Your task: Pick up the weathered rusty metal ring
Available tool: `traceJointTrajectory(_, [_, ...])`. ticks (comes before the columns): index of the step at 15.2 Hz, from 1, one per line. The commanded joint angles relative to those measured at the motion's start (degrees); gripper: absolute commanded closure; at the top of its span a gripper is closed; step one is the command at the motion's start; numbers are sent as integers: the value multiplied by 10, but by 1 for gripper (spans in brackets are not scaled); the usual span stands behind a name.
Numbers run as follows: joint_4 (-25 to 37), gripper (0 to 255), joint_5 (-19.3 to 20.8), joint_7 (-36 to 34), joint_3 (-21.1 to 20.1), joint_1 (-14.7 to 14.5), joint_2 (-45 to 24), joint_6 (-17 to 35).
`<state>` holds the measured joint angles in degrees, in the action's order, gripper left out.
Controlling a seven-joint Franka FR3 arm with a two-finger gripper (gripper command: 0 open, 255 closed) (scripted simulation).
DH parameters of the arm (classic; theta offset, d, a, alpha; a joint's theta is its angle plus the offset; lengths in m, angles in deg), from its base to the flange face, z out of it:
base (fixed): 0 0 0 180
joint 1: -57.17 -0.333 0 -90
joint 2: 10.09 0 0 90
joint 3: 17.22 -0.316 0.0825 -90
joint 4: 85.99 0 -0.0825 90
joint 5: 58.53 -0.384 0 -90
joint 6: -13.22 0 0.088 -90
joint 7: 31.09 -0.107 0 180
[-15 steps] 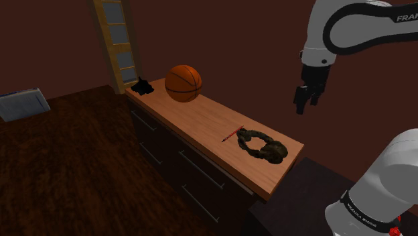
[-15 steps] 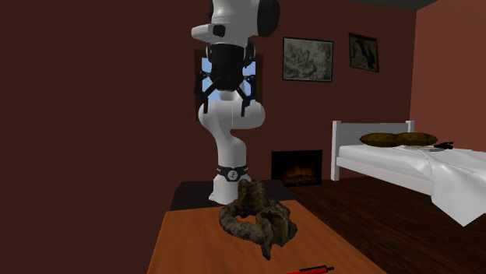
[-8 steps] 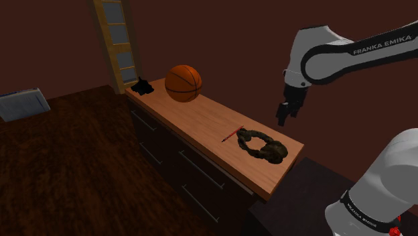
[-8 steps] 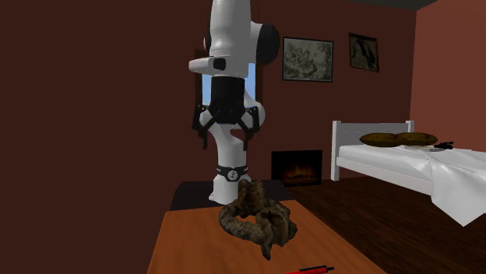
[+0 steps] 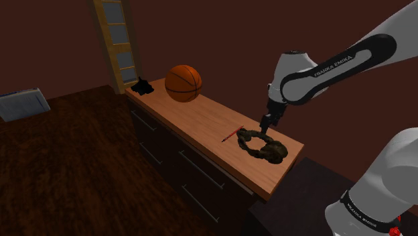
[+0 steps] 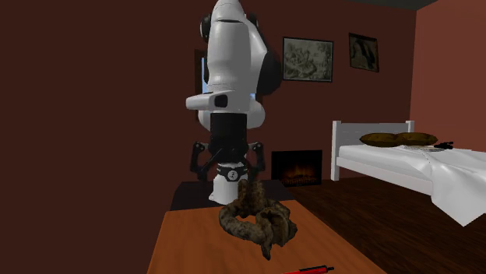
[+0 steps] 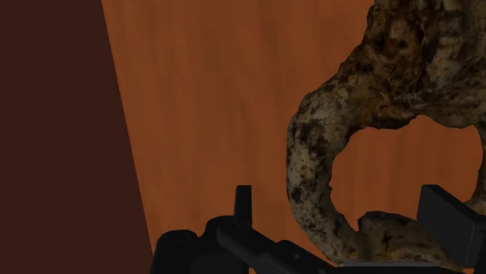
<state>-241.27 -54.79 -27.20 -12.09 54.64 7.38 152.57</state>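
Since a second ago the ball, pen and ring have kept their places; only the arm has moved. The gripper (image 5: 266, 124), then high up towards the shoulder view's right edge, has come down and leftward, and now hangs just above the ring's (image 5: 261, 145) far rim.

Counted from the shoulder view's left:
- one grey panel (image 5: 23, 102) on the floor
- one wood-framed door with grey panes against the wall
- one small black thing (image 5: 141, 87) at the dresser's (image 5: 194, 117) far end
- one orange ball (image 5: 183, 83) near it
- one red pen (image 5: 232, 135)
- one ring, at the dresser's end nearest the stand, with the pen just beside it

In the second exterior view, again from the left, there are one fireplace (image 6: 296, 167), two pictures (image 6: 308, 59) on the wall, and one white bed (image 6: 405, 159) with two brown pillows (image 6: 378, 140).

The ring (image 6: 253, 218) is a thick, lumpy loop, mottled brown and tan with dark pits. It lies flat on the wood and is bulkier on the side towards the arm.

In the wrist view the fingers (image 7: 448, 222) stand well apart, released. One side of the ring's band (image 7: 308, 163) lies between them, and neither finger touches it.
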Motion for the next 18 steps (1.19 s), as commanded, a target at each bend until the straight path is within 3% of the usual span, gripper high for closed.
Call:
traceJointTrajectory(1, [-3,0,-2,6,3,-1,-22,30])
traceJointTrajectory(7, [-16,0,-5,7,5,-3,-75,96])
traceJointTrajectory(9, [-16,0,-5,7,5,-2,-75,96])
traceJointTrajectory(10, [-15,255,-5,7,5,-3,-76,96])
traceJointTrajectory(18, [-15,255,-5,7,5,-3,-76,97])
